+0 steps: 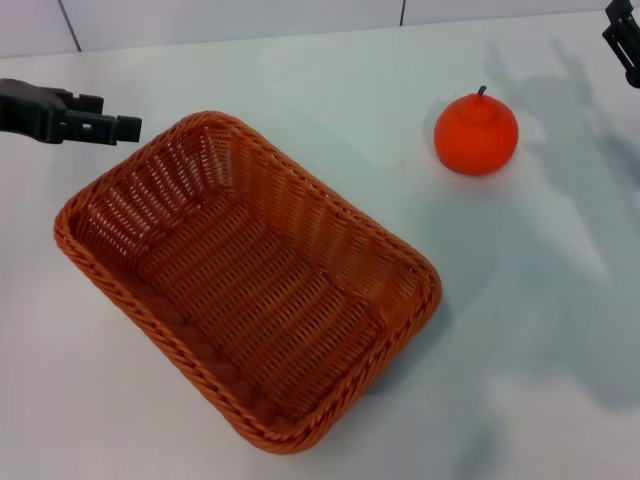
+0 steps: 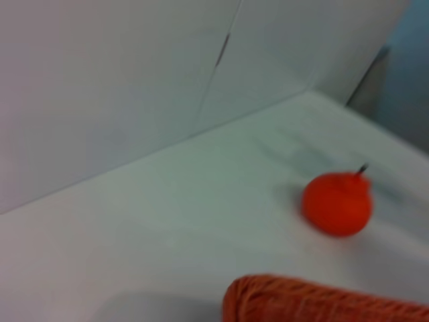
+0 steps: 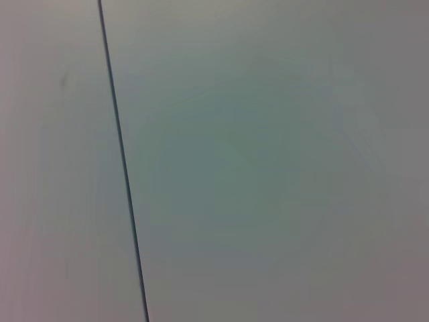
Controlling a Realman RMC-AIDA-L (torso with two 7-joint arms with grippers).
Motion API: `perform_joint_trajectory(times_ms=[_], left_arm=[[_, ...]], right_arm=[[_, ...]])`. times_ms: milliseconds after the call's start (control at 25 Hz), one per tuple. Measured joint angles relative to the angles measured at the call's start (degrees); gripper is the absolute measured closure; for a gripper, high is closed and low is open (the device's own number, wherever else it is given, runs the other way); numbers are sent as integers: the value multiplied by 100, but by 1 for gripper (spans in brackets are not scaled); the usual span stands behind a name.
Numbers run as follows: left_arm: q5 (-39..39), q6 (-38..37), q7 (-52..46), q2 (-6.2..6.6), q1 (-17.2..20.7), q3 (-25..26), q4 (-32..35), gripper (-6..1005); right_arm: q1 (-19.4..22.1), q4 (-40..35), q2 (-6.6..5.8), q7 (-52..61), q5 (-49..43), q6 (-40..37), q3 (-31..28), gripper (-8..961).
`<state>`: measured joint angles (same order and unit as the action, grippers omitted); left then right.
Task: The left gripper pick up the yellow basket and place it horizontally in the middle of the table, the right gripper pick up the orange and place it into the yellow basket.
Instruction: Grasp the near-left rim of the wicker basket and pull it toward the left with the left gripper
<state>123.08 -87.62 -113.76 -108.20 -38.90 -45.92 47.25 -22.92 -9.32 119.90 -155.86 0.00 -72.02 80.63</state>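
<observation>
**basket lying diagonal, orange apart from it, both claws off to the sides**

from the head camera i see the yellow basket sitting flat on the table, open side up and empty. it lies on a diagonal, one short end toward the far left and the other toward the near right, so its long sides are not square with the table edge. its braided rim is whole all the way round.

the orange stands on the table to the far right of the basket, well apart from it, stem pointing up. nothing is touching it.

the left gripper comes in from the left edge, pointing right, its tips just beside the basket's far left corner but apart from the rim. i see two dark fingers standing apart with nothing between them; how far open they are i cannot tell.

the right gripper shows only as a black piece at the upper right corner, well away from the orange, and i cannot tell how its jaws stand.

my left wrist camera catches a corner of the basket rim and the orange beyond it on the white top, with a wall panel behind. the right wrist camera shows only a pale flat surface crossed by one dark seam.
</observation>
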Motion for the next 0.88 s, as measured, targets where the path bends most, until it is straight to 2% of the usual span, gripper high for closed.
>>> perform_joint_trajectory(times_ms=[280, 520, 880], left_arm=[[968, 496, 34, -354, -129, -59, 402, 174], [1482, 606, 49, -489, -181, -154, 434, 175], [1755, 677, 131, -714, -178, -223, 445, 174]], right_arm=[[37, 0, 2, 133, 0, -47, 21, 13], [44, 34, -1, 137, 0, -99, 60, 13], [51, 45, -3, 144, 0, -101, 102, 14]])
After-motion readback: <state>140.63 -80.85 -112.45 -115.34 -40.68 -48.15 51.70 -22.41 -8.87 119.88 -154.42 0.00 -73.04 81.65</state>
